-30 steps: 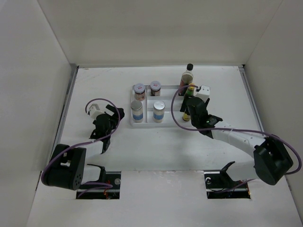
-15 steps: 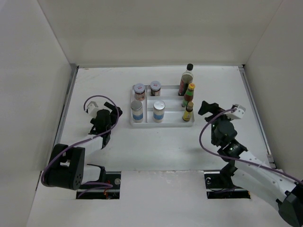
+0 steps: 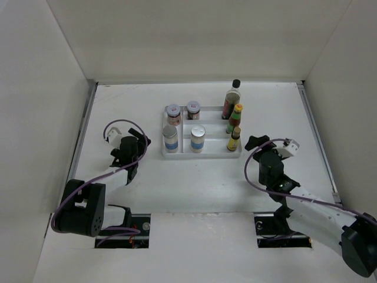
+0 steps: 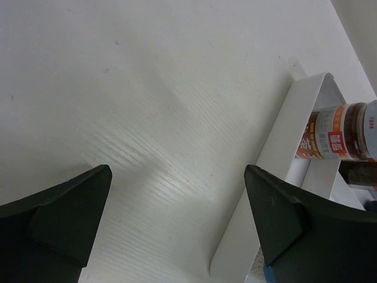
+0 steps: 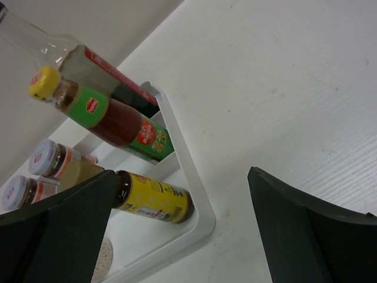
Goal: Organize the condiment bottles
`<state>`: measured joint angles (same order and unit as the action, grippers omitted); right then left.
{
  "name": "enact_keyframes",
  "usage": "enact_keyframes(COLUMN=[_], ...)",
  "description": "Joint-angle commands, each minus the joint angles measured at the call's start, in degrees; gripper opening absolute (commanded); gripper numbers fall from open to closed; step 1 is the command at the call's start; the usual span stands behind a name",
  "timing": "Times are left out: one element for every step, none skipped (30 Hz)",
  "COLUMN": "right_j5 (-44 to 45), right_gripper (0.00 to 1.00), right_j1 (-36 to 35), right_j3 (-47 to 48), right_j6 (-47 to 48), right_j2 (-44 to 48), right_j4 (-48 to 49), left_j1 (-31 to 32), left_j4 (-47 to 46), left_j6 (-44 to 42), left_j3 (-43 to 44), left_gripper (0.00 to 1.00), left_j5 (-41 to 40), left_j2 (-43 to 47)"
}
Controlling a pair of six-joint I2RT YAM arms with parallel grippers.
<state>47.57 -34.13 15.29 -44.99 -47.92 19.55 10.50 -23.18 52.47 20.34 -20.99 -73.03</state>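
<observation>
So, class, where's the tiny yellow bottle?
Top view: the tiny yellow bottle stands in the near right corner of the tray, before the yellow-capped red sauce bottle.

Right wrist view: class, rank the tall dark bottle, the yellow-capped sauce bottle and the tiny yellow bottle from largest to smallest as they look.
Largest, unranked pair: tall dark bottle and yellow-capped sauce bottle look alike; the tall one is cut off and partly hidden.
Smallest: tiny yellow bottle, clearly.
</observation>
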Motion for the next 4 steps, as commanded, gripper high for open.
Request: enact_keyframes(right_j5=[-1.61,-1.26,-0.99,-0.82], right_gripper=[1.00,1.00,1.00,1.00], right_j1=[0.16,-0.10,-0.10,-0.28], right_j3=[-0.26,-0.35,-0.43,-0.44], right_j6=[-2.03,-1.42,-0.80,-0.10], right_j2=[0.11,0.37,0.46,0.37], right_j4=[2.42,2.77,3.12,3.39], left_j1=[-0.18,-0.18,-0.18,-0.09], left_j4=[-0.11,-0.02,0.15,0.33], left_j6=[-0.87,-0.96,-0.96,-1.14], left_j3=[3.21,3.48,3.74,4.01], left_gripper=[1.00,1.00,1.00,1.00], left_j5=[-1.15,-1.15,-1.24,-1.42], left_j2=[0.53,0.53,0.61,0.61])
